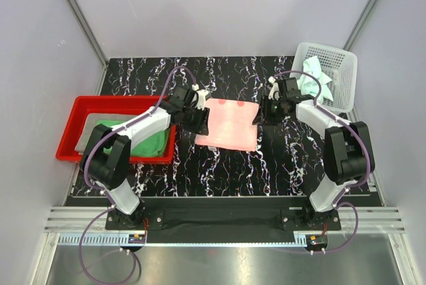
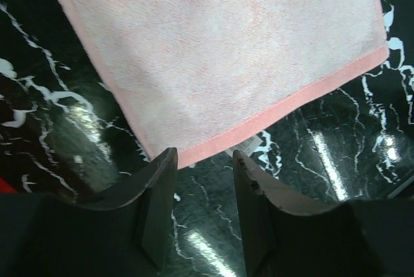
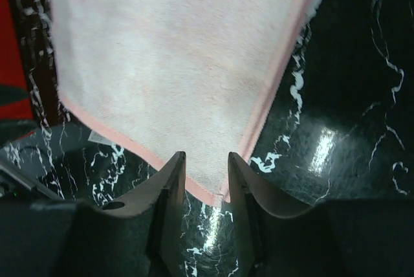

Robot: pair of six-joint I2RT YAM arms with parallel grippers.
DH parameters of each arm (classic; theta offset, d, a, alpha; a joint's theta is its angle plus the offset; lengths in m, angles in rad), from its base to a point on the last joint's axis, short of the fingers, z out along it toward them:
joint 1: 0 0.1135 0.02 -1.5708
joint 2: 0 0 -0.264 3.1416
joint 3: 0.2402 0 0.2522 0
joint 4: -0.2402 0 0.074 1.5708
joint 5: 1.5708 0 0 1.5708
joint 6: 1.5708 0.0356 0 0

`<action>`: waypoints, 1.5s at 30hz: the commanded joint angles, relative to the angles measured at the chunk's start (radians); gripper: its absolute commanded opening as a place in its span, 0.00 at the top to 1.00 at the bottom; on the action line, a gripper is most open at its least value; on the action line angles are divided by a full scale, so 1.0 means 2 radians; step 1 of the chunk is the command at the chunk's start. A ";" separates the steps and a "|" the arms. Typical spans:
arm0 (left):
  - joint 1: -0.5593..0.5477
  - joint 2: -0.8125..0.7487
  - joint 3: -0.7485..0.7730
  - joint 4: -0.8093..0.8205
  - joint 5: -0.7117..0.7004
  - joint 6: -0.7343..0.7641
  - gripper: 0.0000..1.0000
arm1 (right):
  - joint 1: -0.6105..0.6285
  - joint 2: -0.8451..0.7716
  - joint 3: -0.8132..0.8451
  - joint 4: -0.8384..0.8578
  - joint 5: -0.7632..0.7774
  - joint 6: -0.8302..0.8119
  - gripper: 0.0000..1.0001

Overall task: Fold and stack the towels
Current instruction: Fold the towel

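A salmon-pink towel (image 1: 226, 125) lies folded flat on the black marbled table (image 1: 286, 158), between my two grippers. My left gripper (image 1: 203, 113) hangs open at the towel's near left corner; in the left wrist view the pink towel's (image 2: 226, 50) hem lies just past the left gripper (image 2: 204, 157), with nothing between the jaws. My right gripper (image 1: 261, 115) stands open by the near right corner. In the right wrist view that corner of the pink towel (image 3: 174, 63) rests on the table beneath the right gripper (image 3: 206, 157), ungripped. A bright green towel (image 1: 136, 135) lies in the tray on a grey one (image 1: 88, 135). A mint towel (image 1: 313, 75) sits crumpled in the basket.
The red plastic tray (image 1: 73, 125) stands at the left, under the left arm. The white perforated basket (image 1: 339, 78) stands at the back right corner, right behind the right arm. Grey walls close in the table on three sides.
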 commanded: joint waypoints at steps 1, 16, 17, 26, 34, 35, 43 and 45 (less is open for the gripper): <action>-0.017 -0.024 0.004 0.027 -0.013 -0.050 0.56 | 0.011 0.019 -0.015 0.004 0.072 0.111 0.61; -0.021 -0.046 -0.006 -0.017 -0.072 -0.099 0.54 | 0.049 0.030 -0.073 0.030 0.104 0.160 0.65; -0.021 -0.047 -0.008 -0.017 -0.075 -0.099 0.54 | 0.052 0.032 -0.074 0.031 0.108 0.160 0.67; -0.021 -0.052 -0.017 -0.023 -0.091 -0.102 0.54 | 0.055 0.012 -0.083 0.018 0.149 0.154 1.00; -0.021 -0.035 -0.027 -0.024 -0.103 -0.135 0.55 | 0.055 0.013 -0.078 0.010 0.134 0.152 0.98; -0.021 -0.028 -0.028 -0.026 -0.105 -0.140 0.55 | 0.055 0.014 -0.079 0.014 0.131 0.153 0.94; -0.021 -0.005 -0.046 -0.010 -0.124 -0.157 0.57 | 0.055 0.007 -0.091 0.021 0.121 0.157 0.80; -0.021 0.009 -0.043 -0.006 -0.120 -0.160 0.58 | 0.055 0.006 -0.093 0.023 0.121 0.156 0.84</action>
